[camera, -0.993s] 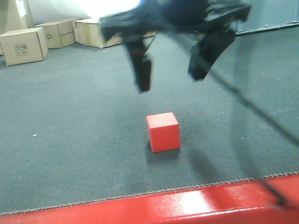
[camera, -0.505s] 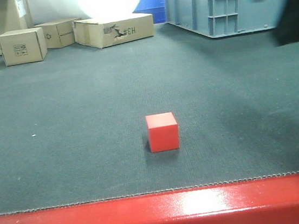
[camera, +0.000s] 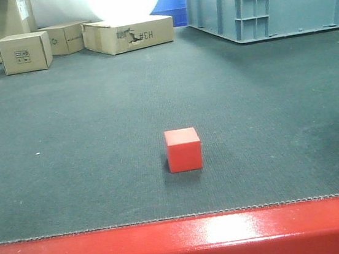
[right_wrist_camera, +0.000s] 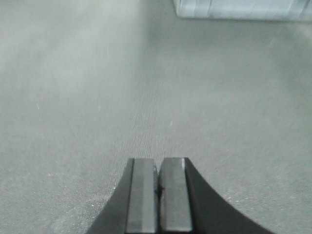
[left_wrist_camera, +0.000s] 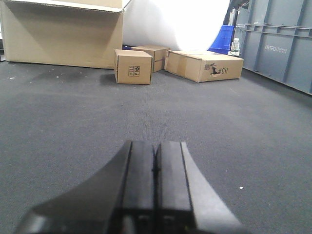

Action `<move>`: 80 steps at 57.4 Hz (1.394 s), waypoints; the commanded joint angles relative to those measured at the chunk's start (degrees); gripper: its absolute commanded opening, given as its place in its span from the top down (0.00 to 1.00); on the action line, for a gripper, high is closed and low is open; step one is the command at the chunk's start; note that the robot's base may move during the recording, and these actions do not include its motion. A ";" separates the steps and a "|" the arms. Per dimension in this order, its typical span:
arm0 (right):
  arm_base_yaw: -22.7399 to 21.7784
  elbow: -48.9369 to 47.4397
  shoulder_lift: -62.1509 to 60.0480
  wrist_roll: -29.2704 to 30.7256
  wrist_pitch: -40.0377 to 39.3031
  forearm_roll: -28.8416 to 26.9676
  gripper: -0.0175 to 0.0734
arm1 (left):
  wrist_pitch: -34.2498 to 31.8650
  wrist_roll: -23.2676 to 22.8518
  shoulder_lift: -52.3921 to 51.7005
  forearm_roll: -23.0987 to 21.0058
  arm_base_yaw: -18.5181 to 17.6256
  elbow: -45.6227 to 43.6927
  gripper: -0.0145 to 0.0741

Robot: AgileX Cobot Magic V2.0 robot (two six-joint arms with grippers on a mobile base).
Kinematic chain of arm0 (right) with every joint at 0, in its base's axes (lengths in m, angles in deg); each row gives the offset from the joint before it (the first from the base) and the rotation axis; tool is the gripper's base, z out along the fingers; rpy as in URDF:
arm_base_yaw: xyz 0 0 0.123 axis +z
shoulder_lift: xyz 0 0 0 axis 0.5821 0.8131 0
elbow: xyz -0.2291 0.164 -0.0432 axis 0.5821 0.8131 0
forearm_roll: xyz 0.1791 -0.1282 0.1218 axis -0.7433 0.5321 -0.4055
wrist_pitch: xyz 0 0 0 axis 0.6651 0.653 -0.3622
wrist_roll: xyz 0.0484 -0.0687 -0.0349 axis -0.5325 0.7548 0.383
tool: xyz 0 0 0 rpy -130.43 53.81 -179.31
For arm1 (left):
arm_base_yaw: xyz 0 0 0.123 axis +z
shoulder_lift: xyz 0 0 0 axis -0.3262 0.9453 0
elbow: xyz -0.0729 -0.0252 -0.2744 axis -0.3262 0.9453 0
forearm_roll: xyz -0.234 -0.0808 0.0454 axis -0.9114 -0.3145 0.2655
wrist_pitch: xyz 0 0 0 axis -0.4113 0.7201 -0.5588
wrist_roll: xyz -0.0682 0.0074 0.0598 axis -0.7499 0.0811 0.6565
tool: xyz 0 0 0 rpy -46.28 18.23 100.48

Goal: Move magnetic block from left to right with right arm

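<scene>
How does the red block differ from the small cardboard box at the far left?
The magnetic block is bright red with plain faces; the small cardboard box is tan with printed marks. The block sits alone near the red front edge; the box stands far back beside other cartons. Both rest on the grey carpet.

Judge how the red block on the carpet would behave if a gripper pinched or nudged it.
The red block looks rigid with flat faces, so it probably won't roll. Its smooth sides might slip a little between pads. On the rough carpet, a push would likely drag or tip it rather than slide it.
</scene>
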 commanded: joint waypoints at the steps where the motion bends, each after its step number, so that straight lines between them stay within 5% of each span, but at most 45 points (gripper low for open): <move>1: -0.49 2.00 -7.15 0.82 -5.52 -0.24 0.77 | -5.21 0.14 -0.42 -0.27 -0.36 0.07 0.98; 21: -0.49 6.28 -30.07 0.82 6.05 -0.24 0.77 | -5.21 0.14 -0.42 -0.27 -0.36 0.07 0.98; 44: -0.49 6.42 -32.16 0.82 5.87 -0.24 0.77 | -5.21 0.14 -0.42 -0.27 -0.36 0.07 0.98; 62: -5.50 15.75 -41.82 0.82 2.65 -0.24 0.77 | -5.21 0.14 -0.42 -0.27 -0.36 0.07 0.98; 80: -5.70 19.44 -45.48 0.82 2.71 -0.18 0.77 | -5.21 0.14 -0.42 -0.27 -0.36 0.07 0.98</move>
